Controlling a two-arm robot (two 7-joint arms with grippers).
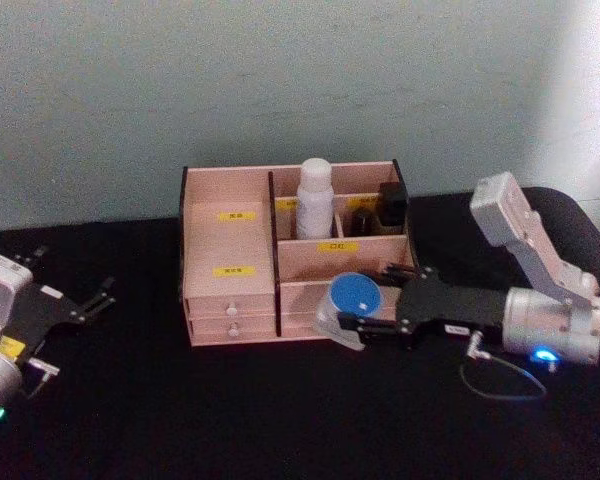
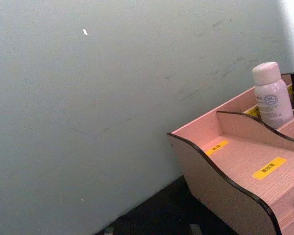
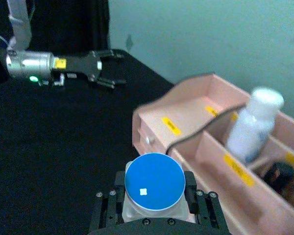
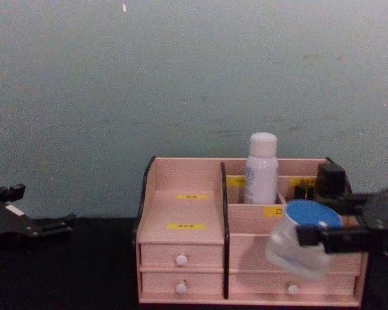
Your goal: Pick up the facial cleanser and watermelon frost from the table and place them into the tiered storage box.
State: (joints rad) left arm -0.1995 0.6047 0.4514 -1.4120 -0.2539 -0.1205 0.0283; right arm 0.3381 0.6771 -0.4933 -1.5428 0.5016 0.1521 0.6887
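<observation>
the right gripper has its fingers closed on the watermelon frost, just in front of the right half of the tiered storage box. the facial cleanser stands upright in its back compartment. the left gripper is well left of the box, fingers spread, empty.

The facial cleanser, a tall slim white bottle with a rounded cap, stands upright in a rear compartment of the tiered storage box, a pinkish wooden organiser with dark edges, yellow labels and white-knobbed drawers. The watermelon frost, a squat clear jar with a blue lid, is clamped lid-up in the right gripper, before the box's right half.
</observation>
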